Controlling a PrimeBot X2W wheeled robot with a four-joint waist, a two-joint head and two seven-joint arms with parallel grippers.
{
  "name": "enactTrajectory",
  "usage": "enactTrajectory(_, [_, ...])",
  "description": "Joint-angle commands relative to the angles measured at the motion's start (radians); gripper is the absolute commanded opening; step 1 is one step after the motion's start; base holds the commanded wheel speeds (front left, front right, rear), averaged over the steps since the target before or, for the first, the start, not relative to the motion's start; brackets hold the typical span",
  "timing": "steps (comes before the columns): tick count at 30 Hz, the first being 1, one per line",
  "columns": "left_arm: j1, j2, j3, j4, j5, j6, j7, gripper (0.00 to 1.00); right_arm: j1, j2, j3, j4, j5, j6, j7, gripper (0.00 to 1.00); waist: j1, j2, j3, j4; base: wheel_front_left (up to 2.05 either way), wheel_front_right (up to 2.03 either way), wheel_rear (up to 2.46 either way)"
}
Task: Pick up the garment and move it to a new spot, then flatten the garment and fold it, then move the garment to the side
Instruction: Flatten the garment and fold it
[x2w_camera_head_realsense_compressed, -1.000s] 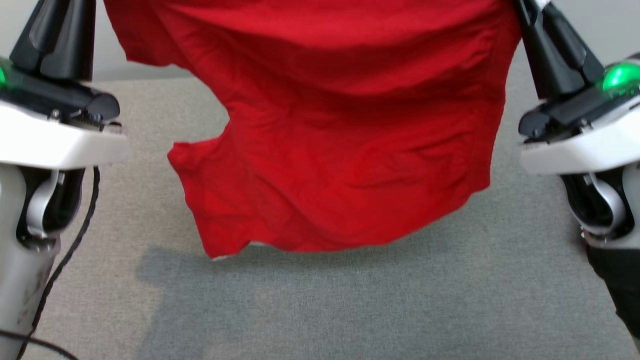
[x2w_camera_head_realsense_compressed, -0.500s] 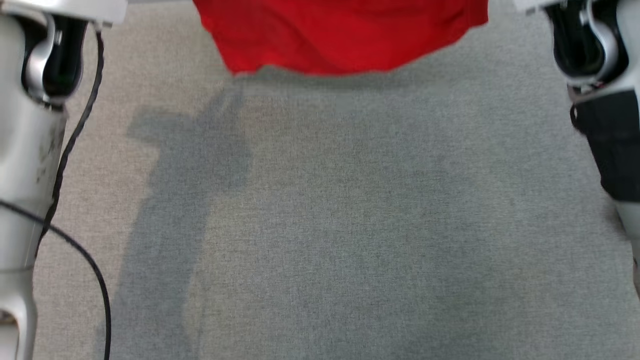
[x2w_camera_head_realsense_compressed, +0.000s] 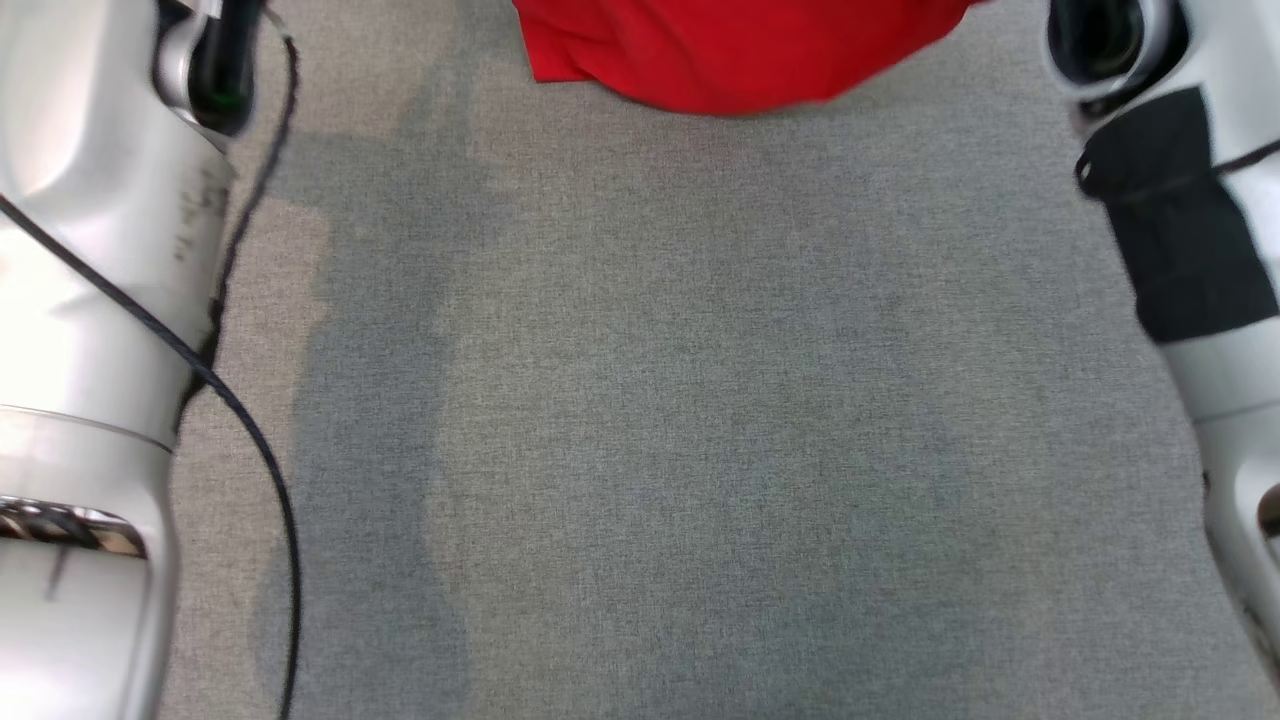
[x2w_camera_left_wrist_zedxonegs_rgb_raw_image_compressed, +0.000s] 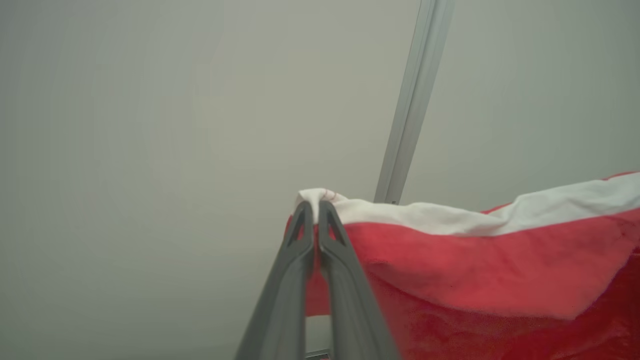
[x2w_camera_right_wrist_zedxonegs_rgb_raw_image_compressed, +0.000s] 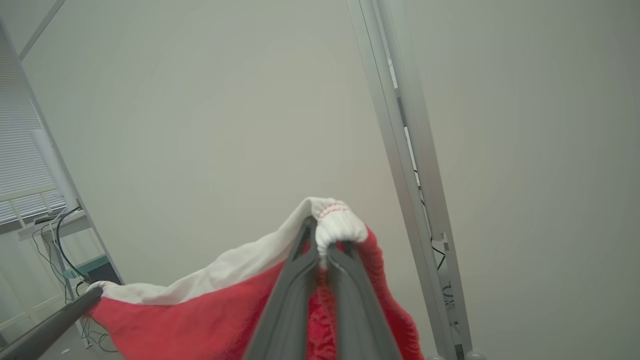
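The garment (x2w_camera_head_realsense_compressed: 740, 50) is a red shirt with white trim, hanging in the air; in the head view its lower hem shows at the top edge, above the grey cloth surface. My left gripper (x2w_camera_left_wrist_zedxonegs_rgb_raw_image_compressed: 315, 210) is shut on a white-trimmed corner of the garment (x2w_camera_left_wrist_zedxonegs_rgb_raw_image_compressed: 475, 260). My right gripper (x2w_camera_right_wrist_zedxonegs_rgb_raw_image_compressed: 320, 235) is shut on the other white-trimmed corner of the garment (x2w_camera_right_wrist_zedxonegs_rgb_raw_image_compressed: 200, 310). The cloth stretches between the two. The left gripper's fingers (x2w_camera_right_wrist_zedxonegs_rgb_raw_image_compressed: 45, 325) reach in at the lower left of the right wrist view. Both pale forearms flank the head view.
A grey fabric-covered table (x2w_camera_head_realsense_compressed: 700, 420) spreads below. A black cable (x2w_camera_head_realsense_compressed: 250, 430) runs along my left forearm (x2w_camera_head_realsense_compressed: 90, 300). A pale wall with a metal post (x2w_camera_right_wrist_zedxonegs_rgb_raw_image_compressed: 400, 150) stands behind; a window blind and cables (x2w_camera_right_wrist_zedxonegs_rgb_raw_image_compressed: 30, 175) are far left.
The head view has shifted downward over the table. The garment now shows only its hem at the top edge, and both grippers have left the picture, still holding it up.
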Motion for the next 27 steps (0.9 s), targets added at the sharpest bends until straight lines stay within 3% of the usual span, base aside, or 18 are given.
enactTrajectory(1, [0.018,-0.015,-0.012,0.010,-0.023,-0.001,-0.004,0.00,0.038,0.000,0.012,0.008,0.000,0.000,-0.005,0.00,0.0000,0.0000,0.008,0.001,0.00,0.00,0.00])
enactTrajectory(10, [0.301,-0.031,-0.042,-0.075,-0.128,-0.002,-0.005,0.00,0.332,-0.052,0.118,-0.112,0.062,0.000,-0.004,0.00,0.0000,0.0000,0.004,0.015,0.00,0.00,0.00])
enactTrajectory(19, [0.699,-0.001,0.059,-0.338,-0.030,-0.002,-0.005,0.00,0.750,-0.125,0.191,-0.359,0.118,0.000,-0.004,0.00,0.0000,0.0000,-0.092,0.038,0.00,0.00,0.00])
enactTrajectory(27, [0.953,0.050,0.088,-0.510,-0.002,-0.002,-0.005,0.00,1.002,-0.172,0.204,-0.484,0.108,0.000,-0.004,0.00,0.0000,0.0000,-0.174,0.039,0.00,0.00,0.00])
